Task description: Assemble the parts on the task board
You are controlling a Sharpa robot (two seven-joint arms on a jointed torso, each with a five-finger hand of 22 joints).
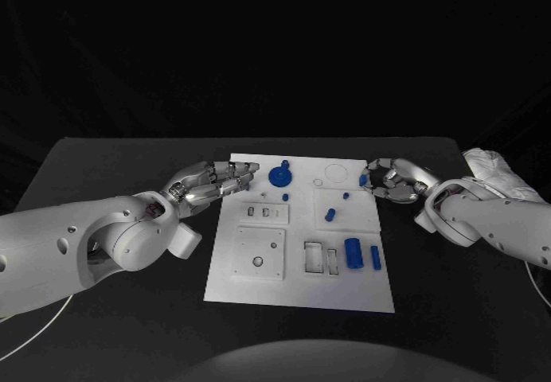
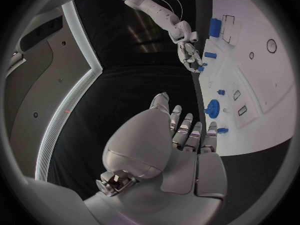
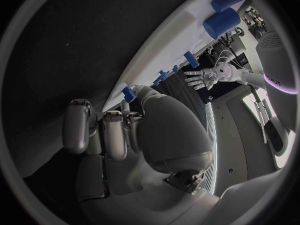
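Task board (image 1: 301,290) is lying flat in the middle of the black worktop (image 1: 115,159). Blue parts are sitting on it: a round disc part (image 1: 280,175) near the far left, a small peg (image 1: 330,213) mid-board, two cylinders lying on their sides toward the near right.

Left hand (image 1: 210,185) is hovering at the board's far-left edge, fingers spread and holding nothing; the fingertips (image 2: 212,130) are sitting just beside the disc part. Right hand (image 1: 394,180) is resting at the far-right edge, fingers curling around a small blue piece (image 1: 364,181); whether it is actually gripped, I cannot tell.

Handling judgement: parts are looking like small rigid plastic, light, smooth, likely slippery against metal fingers and not fragile. The disc is sitting low, so a pinch across its rim or on its raised centre seems best. Cylinders are offering a plain side grip, mid-length. Board is probably stiff but light; it may slide if pushed sideways.
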